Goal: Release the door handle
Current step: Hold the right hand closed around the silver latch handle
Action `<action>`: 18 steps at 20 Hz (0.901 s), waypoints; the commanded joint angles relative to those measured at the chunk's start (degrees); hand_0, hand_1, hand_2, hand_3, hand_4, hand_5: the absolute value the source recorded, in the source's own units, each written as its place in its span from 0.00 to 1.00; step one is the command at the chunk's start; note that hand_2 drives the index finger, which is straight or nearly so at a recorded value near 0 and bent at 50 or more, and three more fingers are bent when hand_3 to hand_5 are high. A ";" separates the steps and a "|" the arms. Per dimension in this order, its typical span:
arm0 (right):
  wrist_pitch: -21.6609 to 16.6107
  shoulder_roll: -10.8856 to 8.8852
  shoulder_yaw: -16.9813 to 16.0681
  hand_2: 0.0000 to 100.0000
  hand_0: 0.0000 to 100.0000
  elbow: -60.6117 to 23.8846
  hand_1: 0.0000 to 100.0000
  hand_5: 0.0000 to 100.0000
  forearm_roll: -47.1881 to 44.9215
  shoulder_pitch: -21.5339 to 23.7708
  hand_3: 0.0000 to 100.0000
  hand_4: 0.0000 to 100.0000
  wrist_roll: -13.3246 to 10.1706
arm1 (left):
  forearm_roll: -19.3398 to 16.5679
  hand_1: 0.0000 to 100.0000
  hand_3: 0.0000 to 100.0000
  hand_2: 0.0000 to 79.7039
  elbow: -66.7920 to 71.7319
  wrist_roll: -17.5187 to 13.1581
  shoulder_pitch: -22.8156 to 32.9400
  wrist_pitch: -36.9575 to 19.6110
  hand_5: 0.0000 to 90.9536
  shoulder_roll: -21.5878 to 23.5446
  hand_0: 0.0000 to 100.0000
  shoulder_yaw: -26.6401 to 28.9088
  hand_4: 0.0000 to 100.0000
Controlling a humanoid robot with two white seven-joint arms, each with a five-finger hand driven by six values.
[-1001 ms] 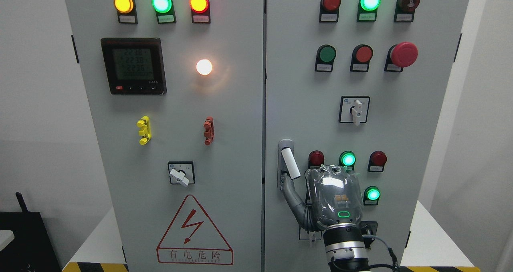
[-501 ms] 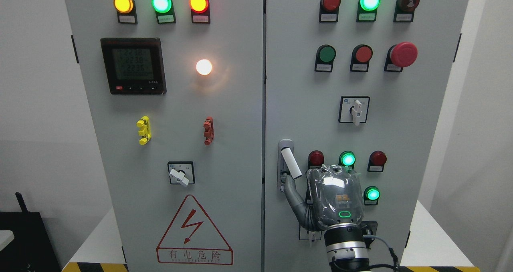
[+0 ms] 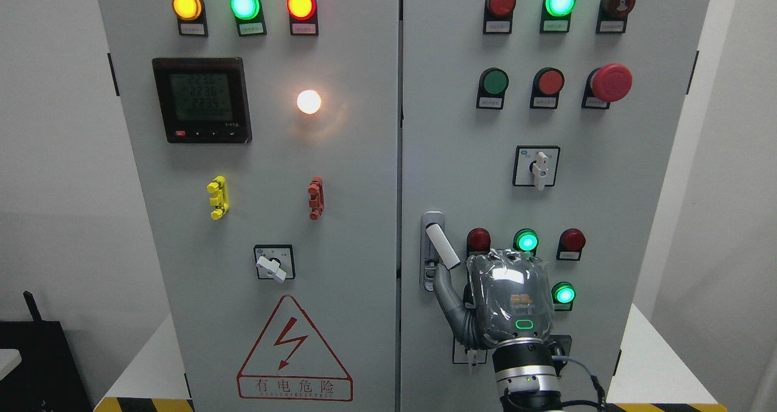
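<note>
While its back faces the camera, the right robot hand (image 3: 507, 297) sits against the cabinet door (image 3: 607, 218), thumb (image 3: 446, 290) touching the white door handle (image 3: 442, 246). Whether it grips cannot be told. That handle tilts out just left of the red lamp (image 3: 478, 240).

Two cabinet doors (image 3: 273, 187), two rotary switches (image 3: 536, 166), perhaps

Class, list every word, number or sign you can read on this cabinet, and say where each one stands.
"有电危险": under the lightning bolt in the red warning triangle, left door.
Smaller line below it: too blurred.
Digital meter: rows of digits, too blurred to read surely.
Lamp and button labels: too small.
</note>
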 commanded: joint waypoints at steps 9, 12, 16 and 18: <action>0.42 0.00 -0.11 1.00 0.61 -0.04 0.00 0.96 0.10 0.01 1.00 1.00 0.27 | 0.05 0.39 0.00 0.00 -1.76 0.05 0.00 0.02 0.00 0.00 0.12 0.00 0.00; 0.42 0.00 -0.11 1.00 0.61 -0.12 0.00 0.96 0.10 0.01 1.00 1.00 0.27 | -0.04 0.39 0.00 0.00 -1.76 0.05 0.00 0.02 0.00 0.00 0.12 0.00 0.00; 1.03 0.00 -0.11 1.00 0.62 -0.12 0.00 0.96 0.10 0.01 1.00 1.00 0.27 | 0.05 0.39 0.00 0.00 -1.76 0.05 0.00 0.02 0.00 0.00 0.12 0.00 0.00; 1.12 0.00 -0.11 1.00 0.62 -0.12 0.00 0.96 0.02 0.01 1.00 1.00 0.27 | 0.05 0.39 0.00 0.00 -1.76 0.05 0.00 0.02 0.00 0.00 0.12 0.00 0.00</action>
